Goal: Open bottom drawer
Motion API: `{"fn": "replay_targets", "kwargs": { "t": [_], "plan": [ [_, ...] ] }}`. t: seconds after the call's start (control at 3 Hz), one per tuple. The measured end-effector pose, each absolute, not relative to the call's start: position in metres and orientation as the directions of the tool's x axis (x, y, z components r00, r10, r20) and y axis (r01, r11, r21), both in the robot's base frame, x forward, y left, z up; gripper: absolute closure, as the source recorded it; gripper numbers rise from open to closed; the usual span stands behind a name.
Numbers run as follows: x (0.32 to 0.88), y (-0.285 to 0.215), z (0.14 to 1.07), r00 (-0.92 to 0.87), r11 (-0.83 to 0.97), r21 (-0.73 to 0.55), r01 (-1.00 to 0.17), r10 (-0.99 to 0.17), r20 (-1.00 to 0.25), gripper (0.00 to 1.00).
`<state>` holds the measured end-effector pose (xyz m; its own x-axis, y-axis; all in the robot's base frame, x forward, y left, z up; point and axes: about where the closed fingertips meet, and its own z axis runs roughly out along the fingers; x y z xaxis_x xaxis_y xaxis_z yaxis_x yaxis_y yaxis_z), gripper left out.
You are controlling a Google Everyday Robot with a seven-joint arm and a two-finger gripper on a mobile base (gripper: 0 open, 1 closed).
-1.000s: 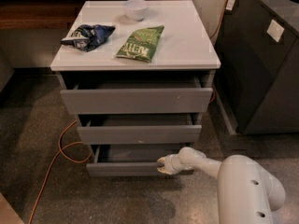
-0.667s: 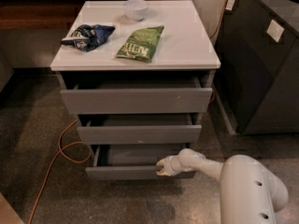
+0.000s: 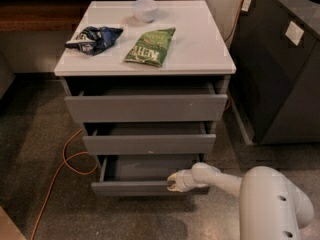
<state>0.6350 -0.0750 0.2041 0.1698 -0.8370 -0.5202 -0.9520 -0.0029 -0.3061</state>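
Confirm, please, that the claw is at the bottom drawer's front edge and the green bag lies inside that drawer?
Not quite: the camera view shows the green bag on the white cabinet top, not inside the bottom drawer. The claw is at that drawer's front edge.

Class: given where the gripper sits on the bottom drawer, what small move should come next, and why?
Probably a short pull straight out. The gripper sits at the front top edge of the bottom drawer, right of middle, and the drawer is only partly open, some grey inside showing.
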Motion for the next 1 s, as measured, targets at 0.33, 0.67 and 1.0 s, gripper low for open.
{"fn": "replay_targets", "kwargs": {
  "t": [0.33,0.67,1.0],
  "plan": [
    [0.635,-0.075,0.204,0.17,-0.003,-0.306,-0.952,-0.837,-0.52,1.0],
    [0.633,-0.074,0.205,0.169,-0.001,-0.306,-0.952,-0.836,-0.522,1.0],
    [0.623,-0.071,0.207,0.164,0.007,-0.307,-0.952,-0.832,-0.529,1.0]
  ]
}}
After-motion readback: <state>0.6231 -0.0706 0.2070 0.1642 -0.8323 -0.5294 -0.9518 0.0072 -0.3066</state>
